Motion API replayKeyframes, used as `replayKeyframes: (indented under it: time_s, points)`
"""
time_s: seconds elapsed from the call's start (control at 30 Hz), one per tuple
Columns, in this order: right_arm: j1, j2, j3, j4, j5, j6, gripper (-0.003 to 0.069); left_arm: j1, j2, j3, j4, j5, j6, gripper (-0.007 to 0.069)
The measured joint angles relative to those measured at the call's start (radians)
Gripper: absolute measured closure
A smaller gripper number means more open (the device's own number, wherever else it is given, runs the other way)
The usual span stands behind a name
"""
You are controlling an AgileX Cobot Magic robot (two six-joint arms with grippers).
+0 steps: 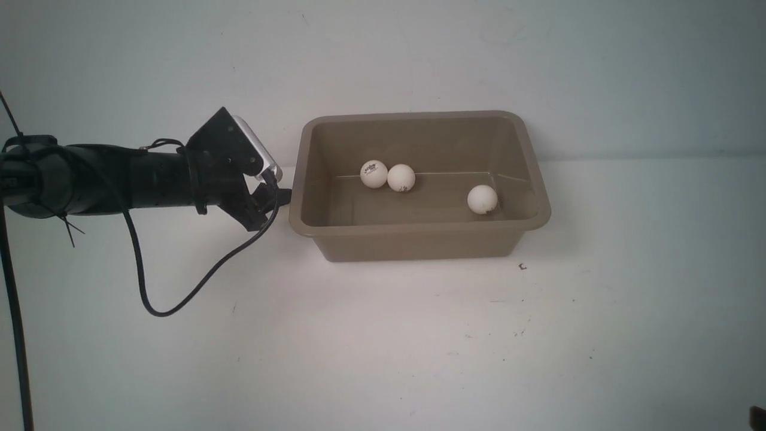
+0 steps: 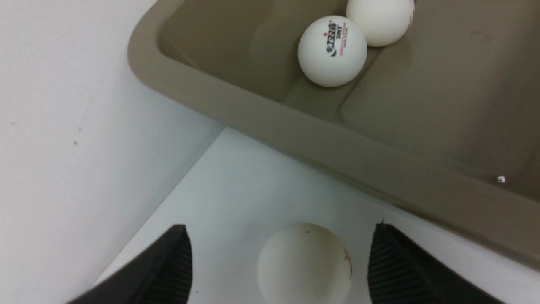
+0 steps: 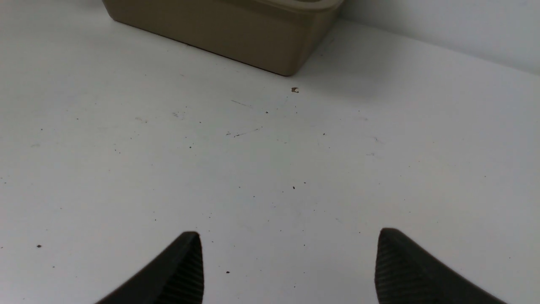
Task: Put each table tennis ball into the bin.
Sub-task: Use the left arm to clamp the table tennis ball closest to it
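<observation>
Three table tennis balls lie inside the taupe bin (image 1: 419, 115): two touching at the back left (image 1: 373, 173) (image 1: 401, 178) and one toward the right (image 1: 482, 199). In the left wrist view, another white ball (image 2: 304, 264) rests on the table just outside the bin's rim (image 2: 295, 126), close to the wall. My left gripper (image 2: 280, 228) is open and straddles that ball, with a gap on each side. In the front view the left gripper (image 1: 281, 194) sits by the bin's left side and hides this ball. My right gripper (image 3: 289, 233) is open over bare table, with nothing between its fingers.
A white wall (image 1: 383, 60) stands right behind the bin and close beside the left gripper. A black cable (image 1: 179, 299) loops down from the left arm over the table. The bin's outer corner (image 3: 236, 33) lies well ahead of the right gripper.
</observation>
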Motion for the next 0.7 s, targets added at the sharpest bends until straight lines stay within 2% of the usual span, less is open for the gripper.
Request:
replayKeyframes:
  time_s: [0.43,0.7]
  points:
    - [0.000,0.000,0.000,0.000,0.000,0.000,0.0162,0.000,0.075,-0.015,-0.006,0.023,0.006,0.0122]
    - [0.000,0.000,0.000,0.000,0.000,0.000,0.0162,0.000,0.105,-0.047,-0.077,0.024,0.037,0.0122]
